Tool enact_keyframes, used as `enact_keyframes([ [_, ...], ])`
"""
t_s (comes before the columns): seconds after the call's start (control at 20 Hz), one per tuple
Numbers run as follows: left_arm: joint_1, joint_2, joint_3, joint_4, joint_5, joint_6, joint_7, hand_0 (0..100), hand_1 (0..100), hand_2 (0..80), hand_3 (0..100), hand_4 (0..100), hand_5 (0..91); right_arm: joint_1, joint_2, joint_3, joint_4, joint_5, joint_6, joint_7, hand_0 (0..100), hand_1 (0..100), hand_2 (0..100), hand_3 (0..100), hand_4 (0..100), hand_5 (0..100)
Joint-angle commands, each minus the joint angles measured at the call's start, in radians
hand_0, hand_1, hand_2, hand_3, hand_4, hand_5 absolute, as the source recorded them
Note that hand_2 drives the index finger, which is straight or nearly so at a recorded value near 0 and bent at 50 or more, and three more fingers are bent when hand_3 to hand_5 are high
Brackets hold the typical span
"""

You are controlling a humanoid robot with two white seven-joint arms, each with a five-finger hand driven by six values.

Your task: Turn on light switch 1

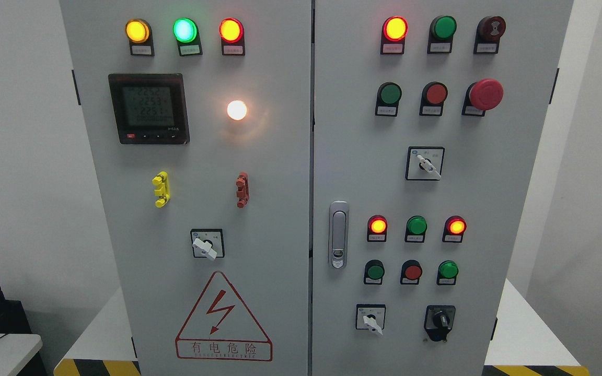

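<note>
While neither of my hands shows anywhere in the head view, so I cannot tell how their fingers are set, I see the grey control cabinet (pixel 290 172) filling the frame. Which control is light switch 1 I cannot tell; the small labels are too blurred. On the left door, a white lamp (pixel 236 110) glows right of the digital meter (pixel 149 108). A rotary selector (pixel 206 244) sits lower, above the red hazard triangle (pixel 223 318). The red mushroom button (pixel 485 94) is upper right.

No part of the robot's body shows in the head view — neither arm enters from the lower edge; neither hand can be seen.
</note>
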Motion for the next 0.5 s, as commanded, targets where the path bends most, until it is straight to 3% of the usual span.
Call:
enact_keyframes([
  [0.0, 0.012, 0.045, 0.112, 0.69, -0.007, 0.05, -0.059, 0, 0, 0.0, 1, 12, 0.0, 0.0, -0.001, 0.023, 0.0, 0.005, 0.001, 0.0, 12, 39, 0, 0, 0, 0],
  [0.05, 0.012, 0.048, 0.089, 0.722, -0.008, 0.08, -0.083, 0, 0, 0.0, 0, 9, 0.0, 0.0, 0.001, 0.023, 0.0, 0.005, 0.001, 0.0, 12, 39, 0, 0, 0, 0],
  [0.25, 0.01, 0.05, -0.081, 0.88, -0.007, 0.121, -0.093, 2, 0, 0.0, 0, 0, 0.0, 0.0, -0.001, 0.023, 0.0, 0.005, 0.001, 0.0, 12, 39, 0, 0, 0, 0],
  [0.45, -0.011, 0.051, -0.201, 0.963, -0.01, 0.135, -0.093, 2, 0, 0.0, 0, 0, 0.0, 0.0, 0.001, 0.023, 0.0, 0.005, 0.001, 0.0, 12, 39, 0, 0, 0, 0],
])
